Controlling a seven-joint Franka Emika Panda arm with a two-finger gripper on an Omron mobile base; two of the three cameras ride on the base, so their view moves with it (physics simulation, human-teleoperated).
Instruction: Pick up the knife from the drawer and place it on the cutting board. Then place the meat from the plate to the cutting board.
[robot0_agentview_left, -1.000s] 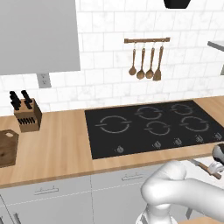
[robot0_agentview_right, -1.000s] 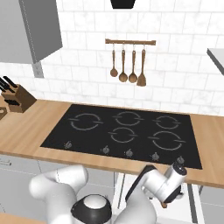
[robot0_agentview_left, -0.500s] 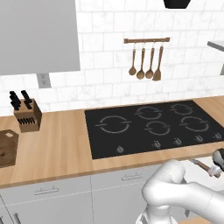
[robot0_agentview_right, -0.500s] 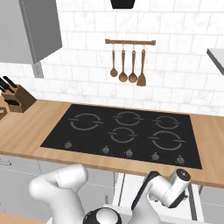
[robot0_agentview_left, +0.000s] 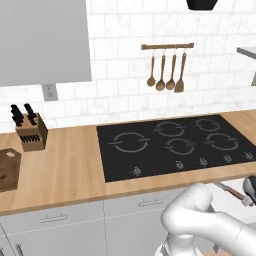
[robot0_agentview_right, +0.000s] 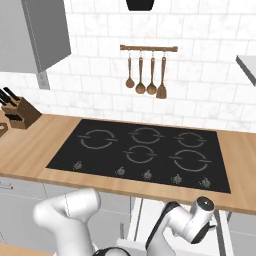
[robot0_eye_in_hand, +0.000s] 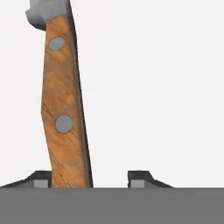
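Gripper poised over the knife handle in the drawer

Gripper (robot0_eye_in_hand: 89, 178) jaws stand spread, the knife (robot0_eye_in_hand: 63, 105) handle against the left tip, not yet pinched; its long axis runs toward 12 o'clock, blade end at 11; the cutting board (robot0_agentview_left: 8, 170) lies well apart on the table (robot0_agentview_left: 65, 175), far left
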